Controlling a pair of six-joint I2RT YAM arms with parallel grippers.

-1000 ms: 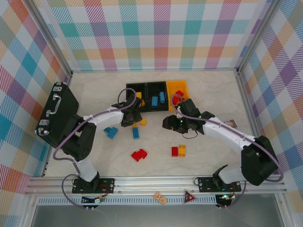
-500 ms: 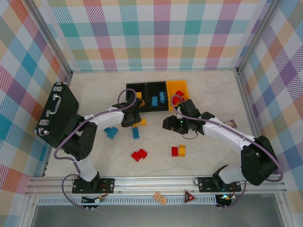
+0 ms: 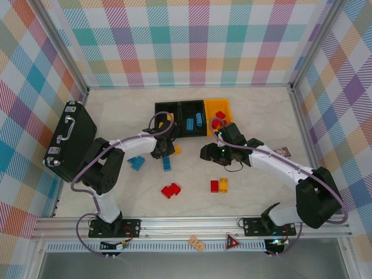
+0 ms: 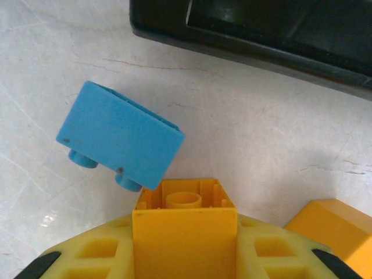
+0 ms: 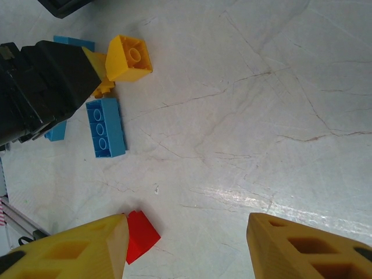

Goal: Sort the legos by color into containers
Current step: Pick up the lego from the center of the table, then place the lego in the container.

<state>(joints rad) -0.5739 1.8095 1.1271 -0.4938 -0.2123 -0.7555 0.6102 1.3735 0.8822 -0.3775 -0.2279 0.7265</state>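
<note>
left gripper (image 4: 185,263) pinching yellow brick (image 4: 185,224), lower centre of wrist frame | black bin (image 4: 250,36) straight ahead, along the top edge | blue brick (image 4: 119,142) just beside its upper-left corner, may snag | right gripper (image 5: 187,226) spread, empty

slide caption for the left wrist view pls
yellow lego gripped between the left fingers, blue lego beside it, black container beyond

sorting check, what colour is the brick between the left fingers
Yellow brick, clearest in the left wrist view.
</note>
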